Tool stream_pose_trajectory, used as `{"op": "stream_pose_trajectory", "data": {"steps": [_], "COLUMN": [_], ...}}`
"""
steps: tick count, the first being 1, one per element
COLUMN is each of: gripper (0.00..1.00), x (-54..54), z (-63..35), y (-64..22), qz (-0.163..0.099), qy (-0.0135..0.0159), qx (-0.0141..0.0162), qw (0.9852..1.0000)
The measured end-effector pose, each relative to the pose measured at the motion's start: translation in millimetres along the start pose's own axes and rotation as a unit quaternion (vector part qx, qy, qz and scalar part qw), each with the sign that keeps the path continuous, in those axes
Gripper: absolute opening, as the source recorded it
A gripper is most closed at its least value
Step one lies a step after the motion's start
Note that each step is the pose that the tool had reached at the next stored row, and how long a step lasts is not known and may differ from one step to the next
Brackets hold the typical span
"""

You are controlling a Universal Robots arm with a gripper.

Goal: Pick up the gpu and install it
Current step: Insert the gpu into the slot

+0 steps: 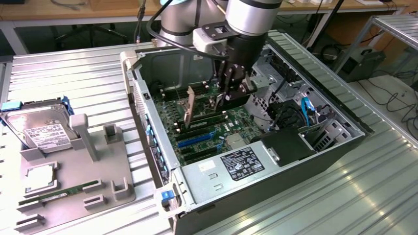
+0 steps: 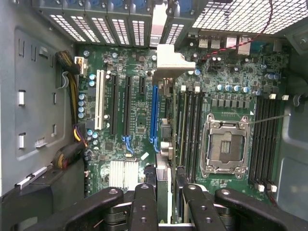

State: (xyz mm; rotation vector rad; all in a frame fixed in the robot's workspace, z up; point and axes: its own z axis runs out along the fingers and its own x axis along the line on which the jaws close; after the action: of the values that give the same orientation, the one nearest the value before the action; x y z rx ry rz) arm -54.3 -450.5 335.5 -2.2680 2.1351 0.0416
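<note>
Centre of the exterior view, inside the open computer case (image 1: 339,147), my fingers (image 2: 166,192) clamped on the gpu (image 1: 190,104), upright over the motherboard (image 2: 134,115)

Even, bright room light; strong glare streaks on the ribbed metal table (image 1: 365,196) (nearest corner). Case interior (image 1: 163,68) shadowed; wrist view slightly soft throughout.

The arm (image 1: 251,14) is a silver-grey tube with a dark joint collar. A black cable (image 1: 171,40) loops beside it. Below hangs a black wrist block and the black pincer (image 1: 230,93). Its fingers (image 2: 144,207) are matte black links, seemingly studded with small round screws.
</note>
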Motion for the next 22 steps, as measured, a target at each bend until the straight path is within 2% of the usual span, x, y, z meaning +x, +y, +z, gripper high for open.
{"op": "stream_pose_trajectory", "data": {"steps": [22], "gripper": [0.26], "x": [-0.2], "z": [3.7], "y": [5.1], "qz": [0.000], "qy": [0.0000], "qx": [0.0000], "qw": [1.0000]}}
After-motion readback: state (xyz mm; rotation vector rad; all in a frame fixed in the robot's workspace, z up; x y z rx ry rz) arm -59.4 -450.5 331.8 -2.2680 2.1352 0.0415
